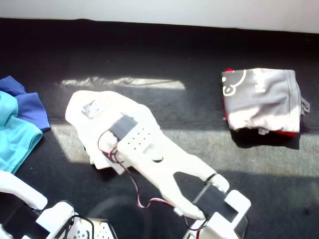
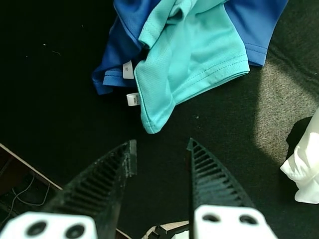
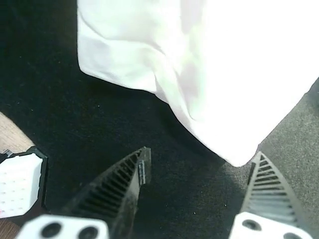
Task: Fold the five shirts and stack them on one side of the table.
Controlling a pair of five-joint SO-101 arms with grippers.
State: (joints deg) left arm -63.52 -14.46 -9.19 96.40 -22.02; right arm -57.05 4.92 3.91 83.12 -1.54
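In the high view, the dark table point(image 1: 189, 55) carries a folded stack point(image 1: 238, 118) at the upper right of the frame. A grey shirt point(image 1: 264, 92) is on top of it, and white and red cloth show at its lower edge. At the left edge lie a blue shirt point(image 1: 30, 107) and a turquoise shirt point(image 1: 15, 134), both unfolded and touching each other. Left of centre lies a white shirt point(image 1: 75, 117). The right arm point(image 1: 164, 164) stretches over it from the bottom of the frame. The left arm point(image 1: 30, 199) sits in the bottom left corner.

In the left wrist view, the left gripper point(image 2: 161, 144) is spread, with nothing between its fingers, above the bare dark cloth. The turquoise shirt is just beyond its tips, lying partly over the blue shirt.

In the right wrist view, the right gripper point(image 3: 203, 153) is spread wide and grasps nothing. The white shirt lies crumpled just ahead of it. One corner of it comes near one fingertip, but I cannot tell if they touch.
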